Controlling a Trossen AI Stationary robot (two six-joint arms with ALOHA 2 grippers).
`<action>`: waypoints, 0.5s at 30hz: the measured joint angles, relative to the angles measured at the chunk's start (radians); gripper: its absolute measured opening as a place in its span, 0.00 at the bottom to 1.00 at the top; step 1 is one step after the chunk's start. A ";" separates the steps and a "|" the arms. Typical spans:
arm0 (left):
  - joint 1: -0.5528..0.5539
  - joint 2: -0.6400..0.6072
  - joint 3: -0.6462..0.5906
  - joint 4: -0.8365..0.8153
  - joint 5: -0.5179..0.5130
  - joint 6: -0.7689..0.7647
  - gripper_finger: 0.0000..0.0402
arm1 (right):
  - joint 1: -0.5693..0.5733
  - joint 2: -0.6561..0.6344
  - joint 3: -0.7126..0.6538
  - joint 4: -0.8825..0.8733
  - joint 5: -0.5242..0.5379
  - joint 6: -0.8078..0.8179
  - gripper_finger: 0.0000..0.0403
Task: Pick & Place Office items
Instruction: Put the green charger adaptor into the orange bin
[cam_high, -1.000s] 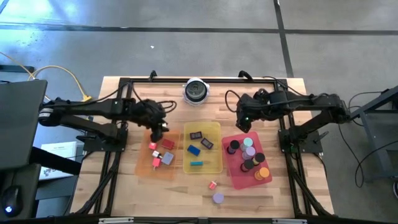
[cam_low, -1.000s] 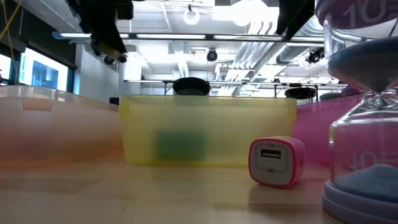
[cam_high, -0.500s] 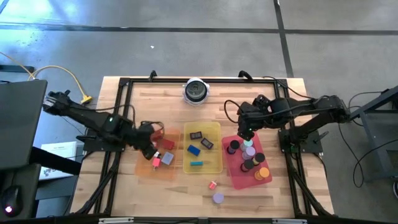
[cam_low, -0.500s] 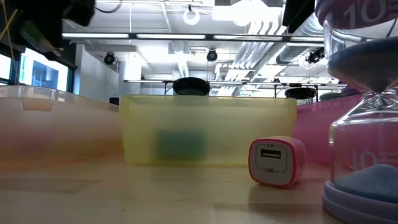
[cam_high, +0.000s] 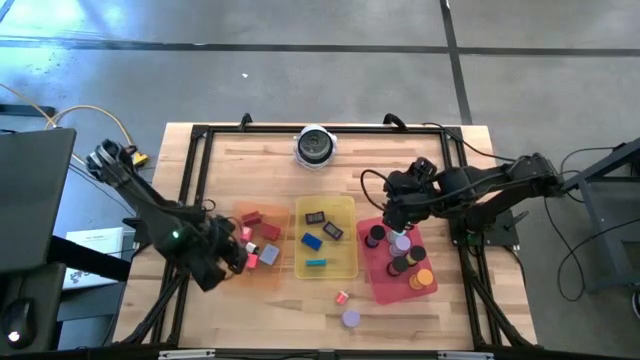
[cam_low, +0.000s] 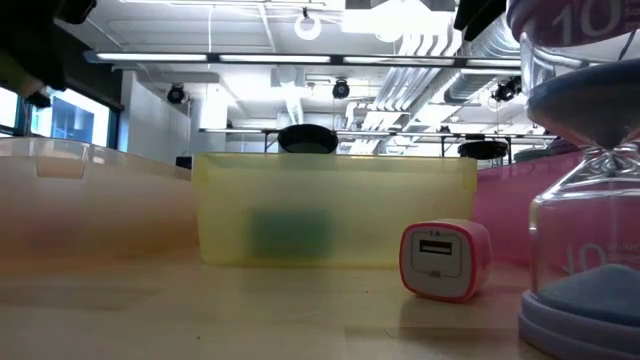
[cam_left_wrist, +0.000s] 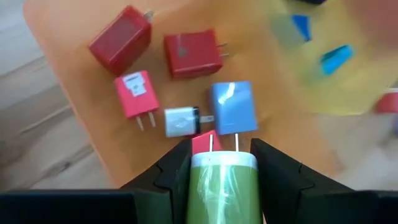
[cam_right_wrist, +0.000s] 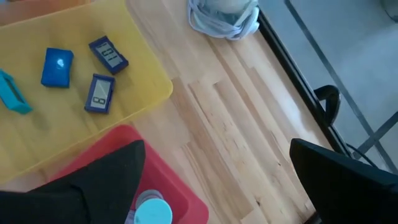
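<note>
left hand (cam_left_wrist: 224, 163): grasping green charger (cam_left_wrist: 224, 186) | right hand (cam_right_wrist: 217, 180): released, over red tray (cam_right_wrist: 180, 186)

I see a pale wood-plank tabletop (cam_high: 300, 300) with a matt grain. The yellow tray (cam_right_wrist: 74, 134) looks like translucent plastic. The green charger (cam_left_wrist: 224, 186) looks glossy.

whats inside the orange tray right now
The orange tray holds two dark red plug adapters, two pink ones, a small grey one and a blue one. The left pincer, holding a green adapter, covers whatever lies beneath it.
</note>
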 joint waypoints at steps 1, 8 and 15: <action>-0.006 0.026 0.000 -0.002 0.000 -0.018 0.33 | 0.003 0.000 0.000 0.000 0.003 0.006 0.97; -0.072 0.214 -0.001 0.004 -0.012 -0.200 0.33 | 0.003 0.000 0.000 0.011 0.009 0.016 0.97; -0.114 0.354 -0.001 -0.010 -0.041 -0.369 0.33 | 0.003 0.000 0.000 0.013 0.009 0.023 0.97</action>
